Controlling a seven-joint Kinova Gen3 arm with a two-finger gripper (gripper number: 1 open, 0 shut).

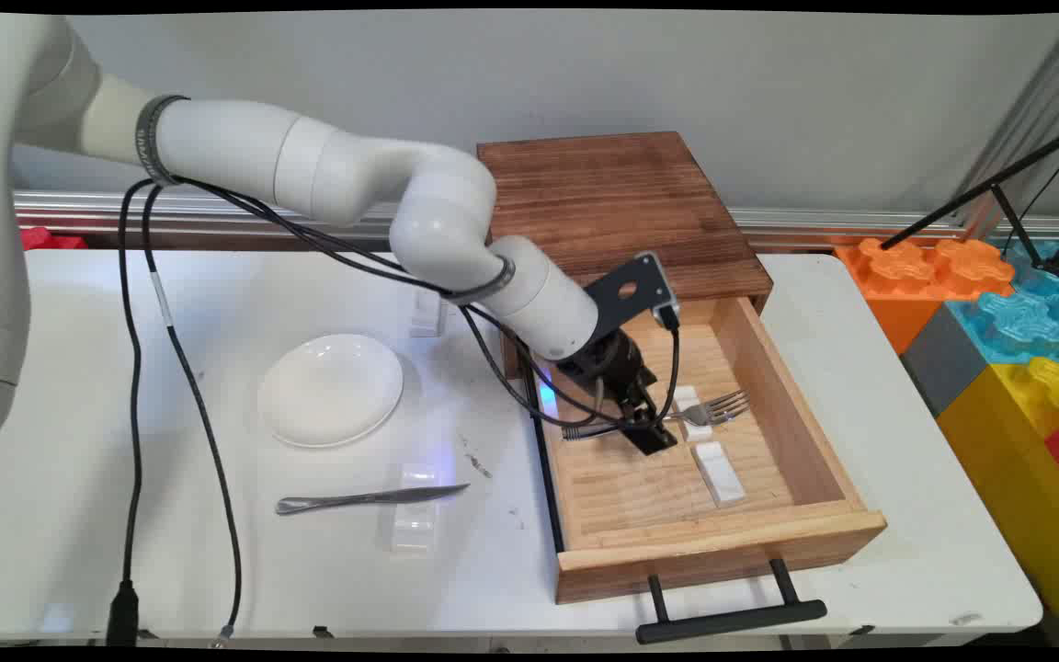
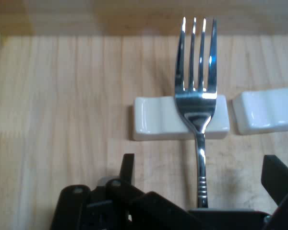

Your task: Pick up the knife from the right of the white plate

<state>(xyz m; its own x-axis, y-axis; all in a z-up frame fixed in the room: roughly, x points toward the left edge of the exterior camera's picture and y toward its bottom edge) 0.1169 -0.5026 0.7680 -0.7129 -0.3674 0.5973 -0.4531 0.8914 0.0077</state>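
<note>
A steel fork lies in the open wooden drawer, its neck resting on a small white rest and its tines pointing away from the hand. My gripper is down inside the drawer, open. The fork's handle runs between the left finger and the right one, touching neither. In the main view the gripper sits over the fork's handle. A second white rest lies nearer the drawer's front.
The drawer belongs to a dark wooden cabinet and has a black handle. On the table to its left are a white plate, a knife across a clear rest, and another clear rest. Big toy blocks stand at the right.
</note>
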